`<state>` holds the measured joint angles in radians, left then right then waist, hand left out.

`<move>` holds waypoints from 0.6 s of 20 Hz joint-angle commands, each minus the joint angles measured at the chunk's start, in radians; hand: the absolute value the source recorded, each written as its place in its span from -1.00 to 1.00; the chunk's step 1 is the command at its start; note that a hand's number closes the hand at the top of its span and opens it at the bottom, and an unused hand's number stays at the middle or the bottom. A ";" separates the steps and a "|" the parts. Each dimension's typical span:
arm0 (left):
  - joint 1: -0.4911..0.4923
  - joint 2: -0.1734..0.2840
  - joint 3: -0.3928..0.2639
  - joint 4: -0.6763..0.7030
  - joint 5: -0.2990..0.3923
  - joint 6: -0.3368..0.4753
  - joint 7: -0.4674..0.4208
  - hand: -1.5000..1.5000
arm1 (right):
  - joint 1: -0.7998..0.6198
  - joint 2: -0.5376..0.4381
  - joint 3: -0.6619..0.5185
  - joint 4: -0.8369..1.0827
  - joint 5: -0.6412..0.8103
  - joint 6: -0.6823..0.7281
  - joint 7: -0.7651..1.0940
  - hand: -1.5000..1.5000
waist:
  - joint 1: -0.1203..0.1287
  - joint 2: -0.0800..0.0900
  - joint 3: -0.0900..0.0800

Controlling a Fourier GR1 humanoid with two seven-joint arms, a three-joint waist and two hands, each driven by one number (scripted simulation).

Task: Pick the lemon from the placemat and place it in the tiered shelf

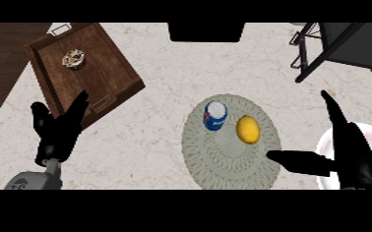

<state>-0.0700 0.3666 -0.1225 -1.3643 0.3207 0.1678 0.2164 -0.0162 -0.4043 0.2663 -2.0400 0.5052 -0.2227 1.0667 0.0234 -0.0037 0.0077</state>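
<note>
Pale marble counter (218, 64) — round placemat (231, 164) bearing lemon (248, 129) — wooden tray (109, 73) at left.

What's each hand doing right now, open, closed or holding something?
Left hand: open, fingers up, holding nothing, resting at the view's left beside the wooden tray.
Right hand: open, holding nothing, near the placemat; lemon untouched.

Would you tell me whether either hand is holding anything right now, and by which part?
Nothing is held: both the left hand and right hand are open, and the lemon lies untouched.
</note>
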 commanded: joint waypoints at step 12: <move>-0.010 -0.055 0.000 0.038 -0.014 -0.006 0.034 0.00 | -0.226 0.227 0.095 0.308 0.168 0.117 0.260 -1.00 | -0.024 0.006 -0.009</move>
<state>-0.0644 0.3588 -0.1030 -1.3865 0.3034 0.1644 0.2352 -0.2061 -0.2265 0.3554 -1.7743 0.6344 -0.1373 1.1516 0.0126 -0.0069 0.0115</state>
